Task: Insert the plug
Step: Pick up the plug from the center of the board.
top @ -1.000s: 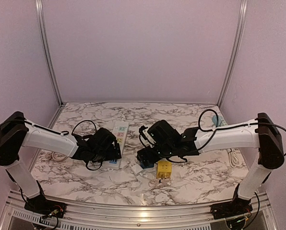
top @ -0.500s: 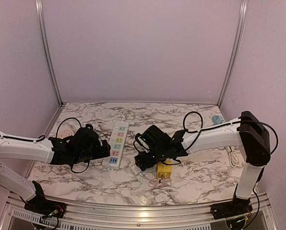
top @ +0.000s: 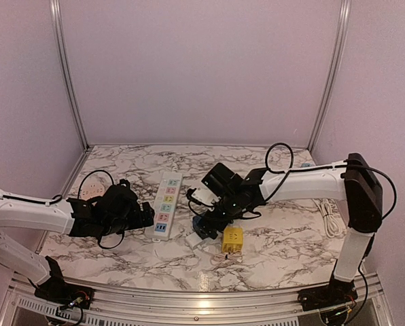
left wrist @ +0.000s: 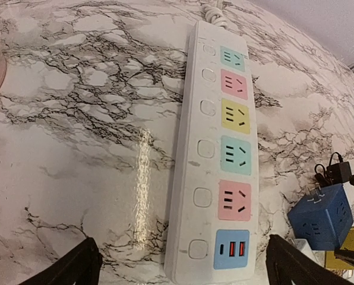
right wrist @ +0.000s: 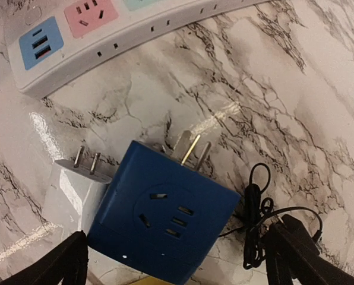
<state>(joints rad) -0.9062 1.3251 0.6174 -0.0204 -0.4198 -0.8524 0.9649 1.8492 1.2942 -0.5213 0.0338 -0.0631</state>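
**Plug [right wrist: 162, 219] lying between the spread fingers of the right gripper**

The plug is shown as a blue cube with metal prongs and a socket face. It lies on the marble table [top: 270, 170], near the end of the power strip [left wrist: 221, 154] but apart from it. In the right wrist view the prongs are seen projecting from the side turned toward the power strip, while the socket face is turned up toward the camera. A white charger [right wrist: 82, 187] with two pins is seen just beside the plug, apparently touching one side. In the overhead view a yellow cube [top: 232, 239] is placed just beside the plug on its near side. A thin black cable [right wrist: 257, 208] is looped on the table next to the plug.

The right gripper [right wrist: 177, 237] is held above the plug with its fingers released and spread wide. One finger is seen to each side of the cube, and nothing is grasped. Whether the nearer finger touches the cube cannot be told.

The left gripper [left wrist: 183, 244] is likewise spread wide and nothing is grasped. It is positioned over the near end of the power strip, with a finger [left wrist: 76, 270] visible on each side. Along the power strip a row of round buttons is set beside five coloured sockets, with a blue USB panel at the near end.
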